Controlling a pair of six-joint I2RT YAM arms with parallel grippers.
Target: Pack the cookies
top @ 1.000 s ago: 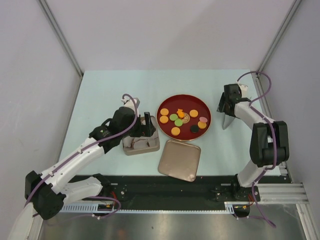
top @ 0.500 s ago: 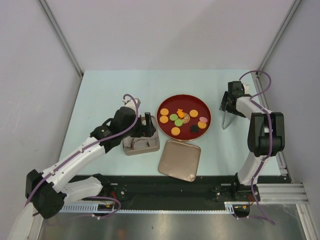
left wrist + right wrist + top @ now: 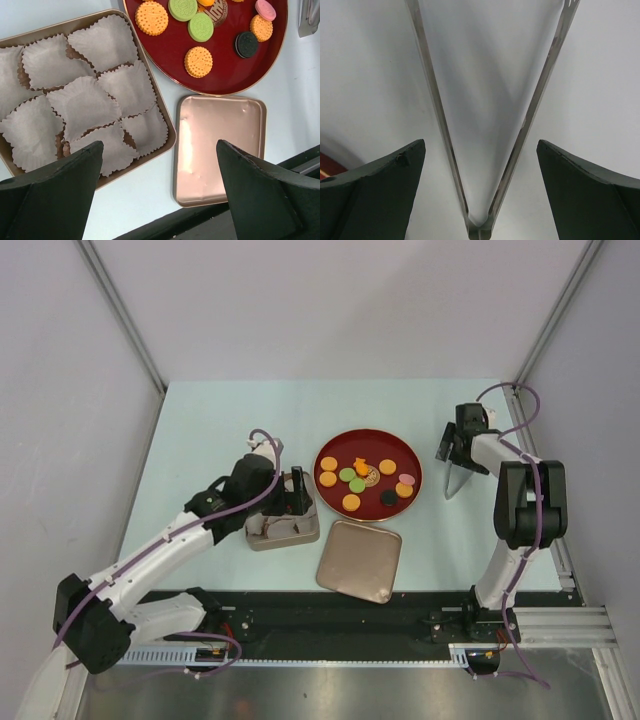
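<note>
Table (image 3: 220,420): pale blue-white, carrying everything below.
Left gripper (image 3: 159,150): jaws spread wide, nothing between them; hanging over the right side of the tin, with the tin's near corner and the lid's edge in the gap between the fingers.
Tin (image 3: 280,540): tan, square, open; just left of the plate, close to its rim.
Paper cups (image 3: 82,105): white, pleated, crowded side by side in the tin; no cookie in any that shows.
Plate (image 3: 220,70): round, dark red, at the middle of the table.
Cookies (image 3: 198,61): all on the plate, none in the tin; mostly orange, two green touching near the middle, the plate's printed tan emblem beside them, pink and black toward the right rim.
Lid (image 3: 220,145): tan, lying flat, just nearer the arm bases than the plate, right of the tin.
Tongs (image 3: 454,480): metal, flat on the table right of the plate and apart from it; arms sprung open in a V.
Right gripper (image 3: 480,150): jaws wide apart, holding nothing; poised over the tongs, one finger to each side of the V, clear of the metal.
</note>
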